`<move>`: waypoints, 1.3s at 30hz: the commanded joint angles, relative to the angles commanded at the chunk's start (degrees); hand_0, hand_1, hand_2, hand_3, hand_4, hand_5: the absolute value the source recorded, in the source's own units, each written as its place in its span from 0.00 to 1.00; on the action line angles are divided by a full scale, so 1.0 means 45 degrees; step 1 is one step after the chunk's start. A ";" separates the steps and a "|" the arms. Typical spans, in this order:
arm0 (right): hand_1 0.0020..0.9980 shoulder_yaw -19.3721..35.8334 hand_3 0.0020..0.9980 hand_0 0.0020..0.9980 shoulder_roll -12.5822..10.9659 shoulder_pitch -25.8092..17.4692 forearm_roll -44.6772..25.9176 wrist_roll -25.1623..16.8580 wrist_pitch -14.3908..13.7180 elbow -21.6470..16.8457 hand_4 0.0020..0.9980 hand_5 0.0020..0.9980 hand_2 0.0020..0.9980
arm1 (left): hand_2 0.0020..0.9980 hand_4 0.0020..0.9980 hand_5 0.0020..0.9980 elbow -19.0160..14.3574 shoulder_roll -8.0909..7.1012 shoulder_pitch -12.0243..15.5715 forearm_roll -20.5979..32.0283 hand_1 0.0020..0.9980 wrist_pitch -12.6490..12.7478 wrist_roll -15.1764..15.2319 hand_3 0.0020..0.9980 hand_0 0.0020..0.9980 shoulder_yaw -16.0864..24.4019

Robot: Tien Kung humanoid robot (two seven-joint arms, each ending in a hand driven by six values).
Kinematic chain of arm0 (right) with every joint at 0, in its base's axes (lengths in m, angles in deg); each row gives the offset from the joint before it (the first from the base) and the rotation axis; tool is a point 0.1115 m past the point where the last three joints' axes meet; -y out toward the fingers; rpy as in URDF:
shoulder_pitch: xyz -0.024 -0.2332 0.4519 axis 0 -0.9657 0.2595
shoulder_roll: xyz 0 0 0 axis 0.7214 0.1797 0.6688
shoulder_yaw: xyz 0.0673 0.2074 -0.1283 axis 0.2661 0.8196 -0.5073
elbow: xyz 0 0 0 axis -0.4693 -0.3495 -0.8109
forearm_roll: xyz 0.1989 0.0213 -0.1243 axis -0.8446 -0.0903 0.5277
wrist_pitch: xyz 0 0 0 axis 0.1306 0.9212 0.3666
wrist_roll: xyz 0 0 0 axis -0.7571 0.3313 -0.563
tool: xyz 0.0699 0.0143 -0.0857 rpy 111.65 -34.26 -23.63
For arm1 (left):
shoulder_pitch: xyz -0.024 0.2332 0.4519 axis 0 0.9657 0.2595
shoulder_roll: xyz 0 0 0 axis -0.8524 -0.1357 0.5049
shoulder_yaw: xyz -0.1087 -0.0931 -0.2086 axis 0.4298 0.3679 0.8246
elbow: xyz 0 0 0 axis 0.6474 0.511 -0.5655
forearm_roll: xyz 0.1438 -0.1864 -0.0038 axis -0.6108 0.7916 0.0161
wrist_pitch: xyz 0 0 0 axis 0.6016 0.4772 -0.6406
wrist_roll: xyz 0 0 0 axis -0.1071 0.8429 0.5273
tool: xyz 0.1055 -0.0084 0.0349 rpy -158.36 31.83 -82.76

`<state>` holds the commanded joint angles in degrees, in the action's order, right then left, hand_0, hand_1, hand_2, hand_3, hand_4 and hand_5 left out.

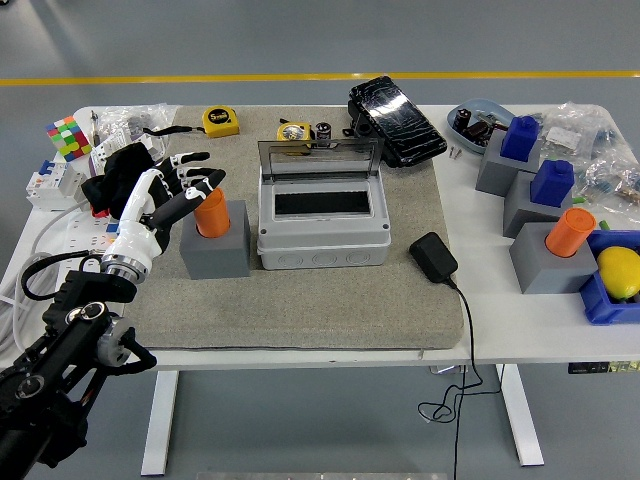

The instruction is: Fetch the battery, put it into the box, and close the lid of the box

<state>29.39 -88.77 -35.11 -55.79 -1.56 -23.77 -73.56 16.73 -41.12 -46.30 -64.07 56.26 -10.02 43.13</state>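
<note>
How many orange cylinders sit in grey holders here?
2. One orange cylinder stands in the grey holder on the mat, at the left hand; the other orange cylinder stands in a grey holder at the right.

The mat in front of the box is lying bare, so a hand could be passing there. The box lid is standing up at the back, blocking the way from behind. The grey block is sitting just left of the box, with the left hand touching its orange battery. A black charger is lying near the box's right side.
</note>
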 joint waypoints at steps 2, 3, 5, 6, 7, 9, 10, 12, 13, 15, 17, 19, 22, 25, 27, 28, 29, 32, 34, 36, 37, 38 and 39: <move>0.60 0.0008 0.55 0.57 -0.0002 -0.0002 0.0010 -0.0001 0.0001 -0.0005 0.93 0.48 0.58 | 0.58 1.00 0.26 0.0048 0.0020 -0.0034 -0.0068 0.63 -0.0026 0.0104 0.71 0.67 -0.0067; 0.60 0.0002 0.55 0.57 -0.0003 -0.0006 0.0009 0.0000 0.0000 -0.0005 0.93 0.48 0.58 | 0.58 1.00 0.26 0.0078 0.0031 -0.0053 -0.0146 0.63 -0.0041 0.0168 0.71 0.67 -0.0107; 0.60 -0.0040 0.55 0.57 -0.0011 -0.0004 -0.0017 0.0003 0.0001 -0.0001 0.93 0.48 0.58 | 0.58 1.00 0.26 0.0184 0.0057 -0.0151 -0.0320 0.63 -0.0088 0.0304 0.71 0.67 -0.0249; 0.60 -0.0048 0.55 0.57 -0.0016 -0.0001 -0.0024 0.0006 0.0004 -0.0001 0.93 0.48 0.58 | 0.58 1.00 0.26 0.0231 0.0068 -0.0198 -0.0414 0.63 -0.0075 0.0361 0.71 0.67 -0.0318; 0.60 -0.0053 0.55 0.57 -0.0016 -0.0003 -0.0038 0.0005 0.0002 0.0001 0.93 0.48 0.58 | 0.62 1.00 0.25 0.0284 0.0082 -0.0245 -0.0536 0.64 -0.0049 0.0410 0.71 0.69 -0.0397; 0.60 -0.0055 0.55 0.57 -0.0018 -0.0003 -0.0048 0.0006 0.0005 0.0000 0.93 0.48 0.58 | 0.62 1.00 0.25 0.0391 0.0111 -0.0322 -0.0659 0.64 -0.0024 0.0483 0.71 0.69 -0.0526; 0.60 -0.0057 0.55 0.57 -0.0020 0.0001 -0.0045 0.0007 0.0006 -0.0001 0.93 0.48 0.58 | 0.62 1.00 0.25 0.0455 0.0136 -0.0357 -0.0740 0.64 -0.0001 0.0524 0.71 0.69 -0.0582; 0.60 -0.0051 0.55 0.57 -0.0021 0.0003 -0.0043 0.0004 0.0006 -0.0005 0.93 0.48 0.58 | 0.62 1.00 0.25 0.0566 0.0182 -0.0400 -0.0836 0.64 0.0060 0.0612 0.71 0.69 -0.0678; 0.60 -0.0049 0.55 0.57 -0.0022 0.0006 -0.0035 0.0003 0.0007 -0.0008 0.93 0.48 0.58 | 0.63 1.00 0.23 0.0627 0.0204 -0.0422 -0.0864 0.65 0.0112 0.0674 0.69 0.69 -0.0730; 0.60 -0.0077 0.55 0.57 -0.0021 0.0014 -0.0035 0.0006 0.0011 -0.0009 0.93 0.48 0.58 | 0.63 1.00 0.23 0.0763 0.0239 -0.0460 -0.0909 0.65 0.0194 0.0834 0.69 0.69 -0.0820; 0.60 -0.0094 0.55 0.57 -0.0023 0.0028 -0.0021 0.0003 0.0014 -0.0015 0.93 0.48 0.58 | 0.63 1.00 0.23 0.0945 0.0271 -0.0505 -0.0812 0.65 0.0365 0.1168 0.69 0.69 -0.0917; 0.60 -0.0100 0.55 0.57 -0.0031 0.0042 -0.0007 -0.0001 0.0012 -0.0021 0.93 0.48 0.58 | 0.61 1.00 0.20 0.1105 0.0298 -0.0543 -0.0805 0.65 0.0490 0.1367 0.67 0.70 -0.0962; 0.60 -0.0120 0.55 0.57 -0.0040 0.0049 -0.0007 -0.0006 0.0004 -0.0022 0.93 0.48 0.58 | 0.61 1.00 0.20 0.1292 0.0321 -0.0582 -0.0827 0.65 0.0636 0.1595 0.67 0.70 -0.0989; 0.60 -0.0166 0.55 0.57 -0.0045 0.0030 -0.0041 -0.0011 0.0002 -0.0015 0.93 0.48 0.58 | 0.58 1.00 0.18 0.1461 0.0332 -0.0610 -0.0825 0.64 0.0710 0.1721 0.64 0.69 -0.0962; 0.60 -0.0192 0.55 0.57 -0.0042 0.0017 -0.0064 -0.0011 0.0007 -0.0010 0.93 0.48 0.58 | 0.58 1.00 0.18 0.1557 0.0328 -0.0612 -0.0844 0.64 0.0714 0.1782 0.64 0.69 -0.0945; 0.60 -0.0192 0.55 0.57 -0.0040 0.0010 -0.0066 -0.0013 0.0008 -0.0010 0.93 0.48 0.58 | 0.58 1.00 0.18 0.1586 0.0323 -0.0607 -0.0864 0.64 0.0713 0.1809 0.64 0.69 -0.0943; 0.60 -0.0200 0.55 0.57 -0.0038 0.0012 -0.0070 -0.0019 0.0010 -0.0010 0.93 0.48 0.58 | 0.58 1.00 0.18 0.1623 0.0315 -0.0604 -0.0887 0.64 0.0703 0.1849 0.64 0.69 -0.0937; 0.60 -0.0192 0.55 0.57 -0.0018 0.0023 -0.0081 -0.0032 0.0018 -0.0011 0.93 0.48 0.58 | 0.58 1.00 0.16 0.1726 0.0308 -0.0606 -0.1014 0.64 0.0697 0.1928 0.61 0.69 -0.0956; 0.60 -0.0140 0.55 0.57 -0.0007 0.0029 -0.0051 -0.0047 0.0020 -0.0022 0.93 0.48 0.58 | 0.58 1.00 0.16 0.1776 0.0316 -0.0607 -0.1049 0.64 0.0730 0.2037 0.61 0.69 -0.1005; 0.60 -0.0130 0.55 0.57 -0.0005 0.0035 -0.0048 -0.0052 0.0020 -0.0023 0.93 0.48 0.58 | 0.58 1.00 0.16 0.1812 0.0329 -0.0616 -0.1055 0.64 0.0778 0.2109 0.61 0.69 -0.1056; 0.60 -0.0131 0.55 0.57 -0.0004 0.0038 -0.0053 -0.0054 0.0019 -0.0023 0.93 0.48 0.58 | 0.55 1.00 0.12 0.1845 0.0335 -0.0632 -0.1043 0.62 0.0823 0.2165 0.55 0.68 -0.1099; 0.60 -0.0132 0.55 0.57 -0.0007 0.0042 -0.0054 -0.0055 0.0020 -0.0025 0.93 0.48 0.58 | 0.55 1.00 0.12 0.1926 0.0346 -0.0665 -0.1004 0.62 0.0895 0.2262 0.55 0.68 -0.1170; 0.60 -0.0134 0.55 0.57 -0.0009 0.0045 -0.0055 -0.0057 0.0021 -0.0026 0.93 0.48 0.58 | 0.55 1.00 0.12 0.1998 0.0355 -0.0688 -0.0994 0.62 0.0947 0.2329 0.55 0.68 -0.1220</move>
<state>28.78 -88.81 -34.91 -56.04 -1.81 -23.68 -73.68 25.72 -39.52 -49.40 -68.54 60.52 0.46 37.64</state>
